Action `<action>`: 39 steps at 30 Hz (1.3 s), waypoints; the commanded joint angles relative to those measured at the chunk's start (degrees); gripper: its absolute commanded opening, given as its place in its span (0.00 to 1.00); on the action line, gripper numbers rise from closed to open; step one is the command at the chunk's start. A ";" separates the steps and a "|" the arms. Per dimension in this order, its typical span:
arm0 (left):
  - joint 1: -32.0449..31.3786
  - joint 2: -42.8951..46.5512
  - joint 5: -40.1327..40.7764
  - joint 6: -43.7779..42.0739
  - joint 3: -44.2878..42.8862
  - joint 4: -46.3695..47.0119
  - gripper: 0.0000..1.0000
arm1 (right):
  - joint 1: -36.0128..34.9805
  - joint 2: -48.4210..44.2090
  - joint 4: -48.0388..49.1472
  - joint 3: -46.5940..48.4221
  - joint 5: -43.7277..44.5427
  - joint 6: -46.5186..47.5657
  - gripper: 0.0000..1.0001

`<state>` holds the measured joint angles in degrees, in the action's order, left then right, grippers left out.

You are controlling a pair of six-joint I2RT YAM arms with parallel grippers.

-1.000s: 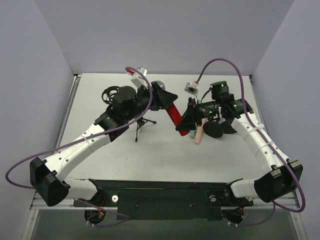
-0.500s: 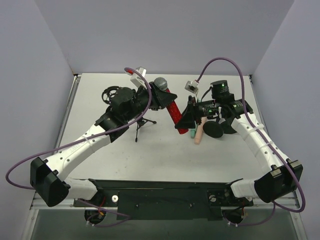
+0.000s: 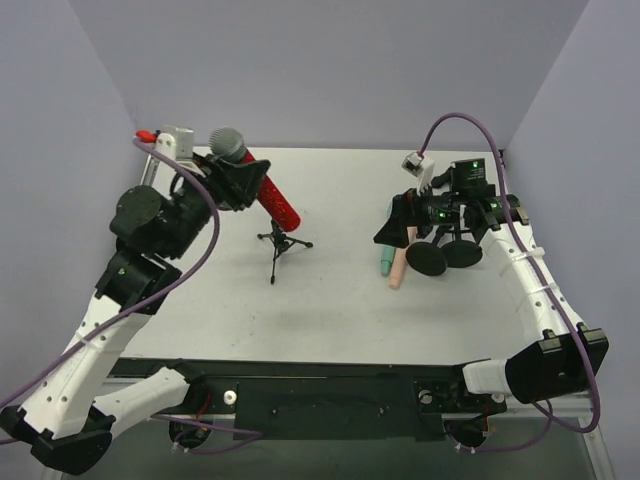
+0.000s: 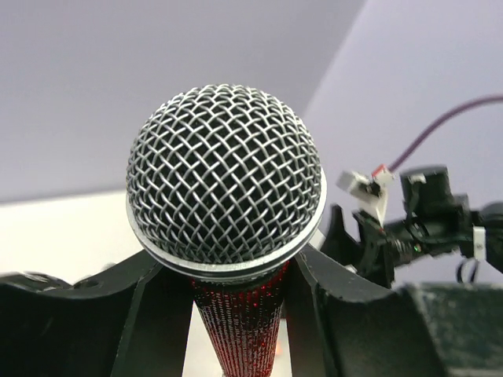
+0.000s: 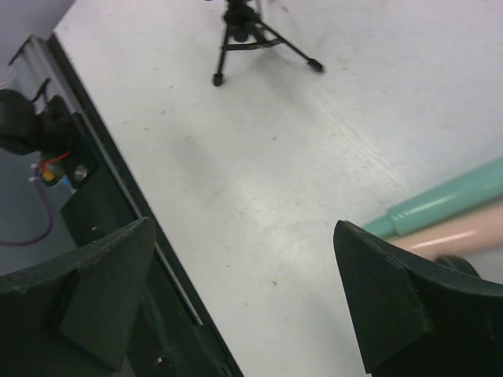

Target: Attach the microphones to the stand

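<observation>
White table (image 3: 330,300); left gripper (image 3: 238,180) clamps the red microphone (image 3: 280,205) aloft; right gripper (image 5: 247,267) gapes empty; next, probably, aligning that microphone over the stand (image 3: 280,245).

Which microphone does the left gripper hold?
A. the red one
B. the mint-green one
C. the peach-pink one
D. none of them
A: the left gripper is shut on the red microphone, while the mint-green microphone and the peach-pink microphone lie on the table.

White table (image 3: 330,300), small black tripod stand (image 3: 279,245) upright, mint-green microphone (image 3: 386,262) beside peach-pink microphone (image 3: 397,273)
</observation>
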<state>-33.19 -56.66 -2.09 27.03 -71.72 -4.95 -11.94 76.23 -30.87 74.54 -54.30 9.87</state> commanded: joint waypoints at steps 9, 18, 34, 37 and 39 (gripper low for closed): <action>10.50 -7.84 17.29 -23.60 -19.06 -8.50 0.00 | 2.98 -8.54 8.19 -12.20 12.90 1.81 0.90; 17.45 -13.21 9.83 -20.88 -19.60 -6.48 0.00 | 4.65 -13.39 15.49 -22.33 9.04 2.87 0.93; 17.63 -8.02 6.66 -20.34 -14.33 -7.62 0.00 | 5.00 -12.07 15.14 -22.78 7.55 3.84 0.93; 17.72 -7.94 6.39 -21.05 -13.79 -7.62 0.00 | 5.09 -12.15 15.23 -22.69 7.37 3.84 0.93; 17.72 -8.02 6.04 -21.75 -13.18 -6.83 0.00 | 5.09 -12.07 15.05 -22.77 7.37 3.84 0.93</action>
<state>-15.75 -65.54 5.32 6.66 -85.65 -14.09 -7.35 63.75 -16.86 51.99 -44.64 12.51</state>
